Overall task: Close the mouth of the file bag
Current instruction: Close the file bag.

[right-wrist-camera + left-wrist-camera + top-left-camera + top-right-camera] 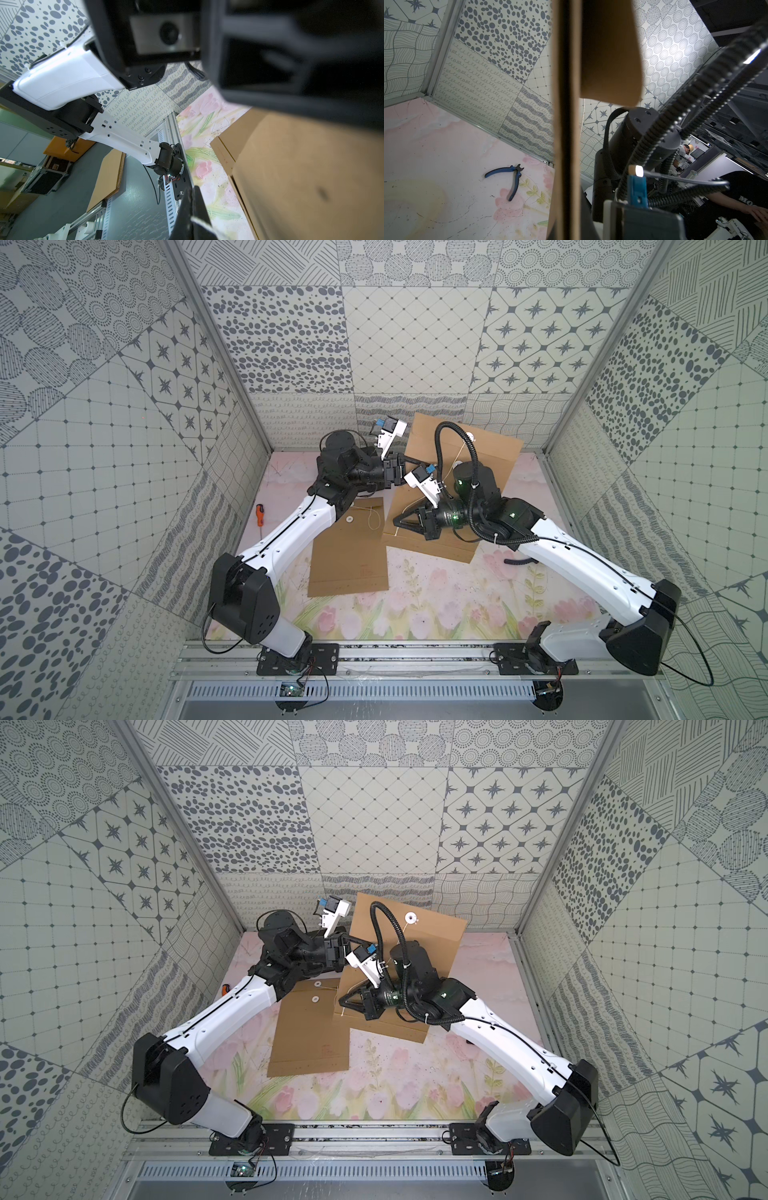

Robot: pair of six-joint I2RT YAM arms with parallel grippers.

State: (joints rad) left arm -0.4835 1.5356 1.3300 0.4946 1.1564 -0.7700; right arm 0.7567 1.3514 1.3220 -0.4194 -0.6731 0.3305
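File bag [494,448] sits slightly right of centre, its flap [428,435] raised toward the far wall. Left claw [409,462] is clenched on the flap's left edge, and right claw [397,523] is pinching the white string [202,221]. It looks like light, bendy kraft card, so grip the edges only. That thin cord could slip.

**Pink floral counter with two file bags and two tools**

A counter [436,605] printed with pink tulips. A flat file bag [349,560] lies near the middle. A second file bag [432,545] is held in the air beside it, far end raised. An orange-handled screwdriver [260,516] lies at the left wall. Blue-handled pliers [516,180] lie apart, near a wall.
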